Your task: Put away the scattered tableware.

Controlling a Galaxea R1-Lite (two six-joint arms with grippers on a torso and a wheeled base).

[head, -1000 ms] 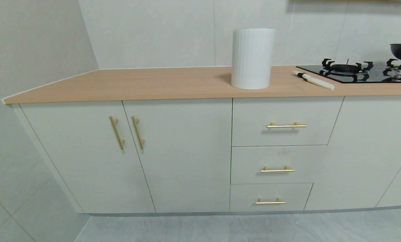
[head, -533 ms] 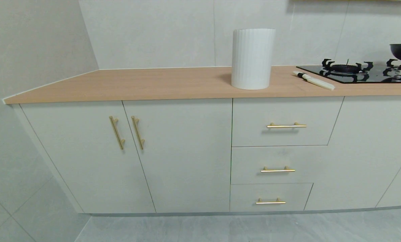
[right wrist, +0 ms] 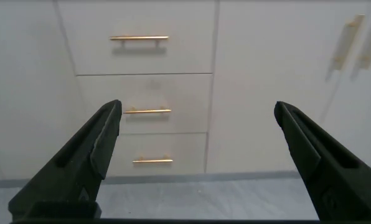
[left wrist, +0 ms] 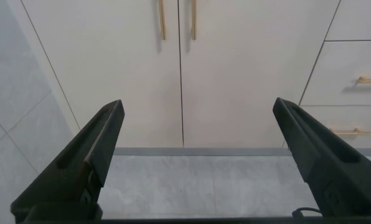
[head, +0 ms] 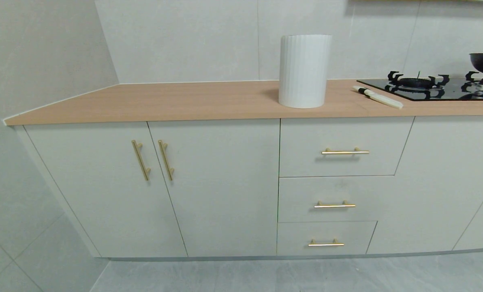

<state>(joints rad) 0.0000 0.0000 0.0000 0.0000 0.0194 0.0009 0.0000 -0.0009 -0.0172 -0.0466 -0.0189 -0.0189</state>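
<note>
While both arms sit low in front of the cabinets, the left gripper (left wrist: pixel 198 106) is spread wide with nothing in it, facing the double doors (left wrist: pixel 235 74). The right gripper (right wrist: pixel 198 107) is just as wide and empty, facing the drawers (right wrist: pixel 145 62). Up on the countertop (head: pixel 164 101), a pale utensil (head: pixel 378 97) with a dark end lies just beside the stove (head: pixel 432 87), near the white ribbed holder (head: pixel 304 71).

You face pale cabinets (head: pixel 209 186) w/ brass handles (head: pixel 140 160) under a wood countertop (head: pixel 164 101). Grey tile walls (head: pixel 184 40) & floor (head: pixel 306 275).
</note>
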